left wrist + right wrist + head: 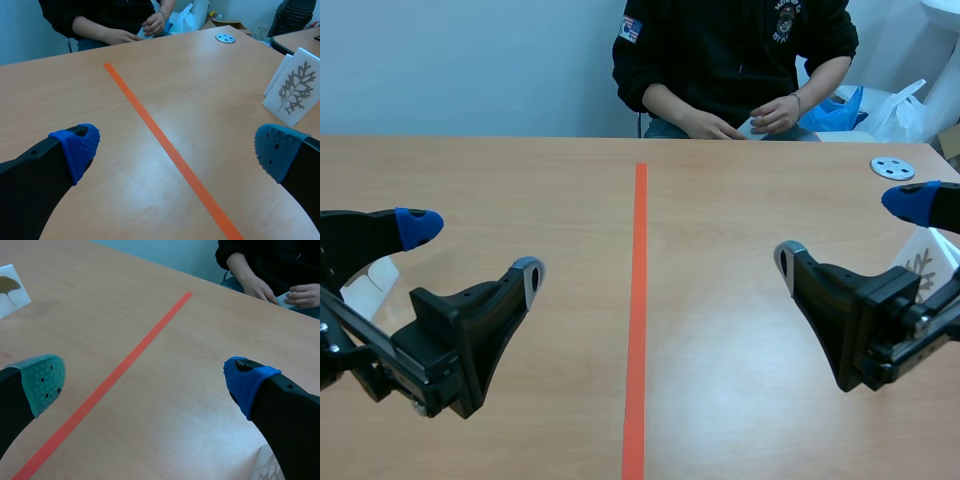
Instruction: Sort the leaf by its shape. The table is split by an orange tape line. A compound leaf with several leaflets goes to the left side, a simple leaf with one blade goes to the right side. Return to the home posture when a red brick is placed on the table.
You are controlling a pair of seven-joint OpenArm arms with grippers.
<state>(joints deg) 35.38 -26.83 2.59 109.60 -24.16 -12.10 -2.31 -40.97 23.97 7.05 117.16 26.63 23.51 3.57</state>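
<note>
The left gripper [475,250] and the right gripper [847,230] both gape wide, holding nothing. The compound-leaf card [295,87] stands at the right edge, just beside the right gripper. The ginkgo-leaf card [11,290] stands at the left edge.

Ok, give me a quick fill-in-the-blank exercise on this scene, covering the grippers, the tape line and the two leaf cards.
1. The left gripper and right gripper both stand ___, holding nothing.
2. The tape line is ___ in colour.
3. The card with the branching leaf is on the robot's ___ side of the line.
4. The card with the fan-shaped leaf is on the robot's ___ side.

Missing words: open; orange; right; left.
</note>
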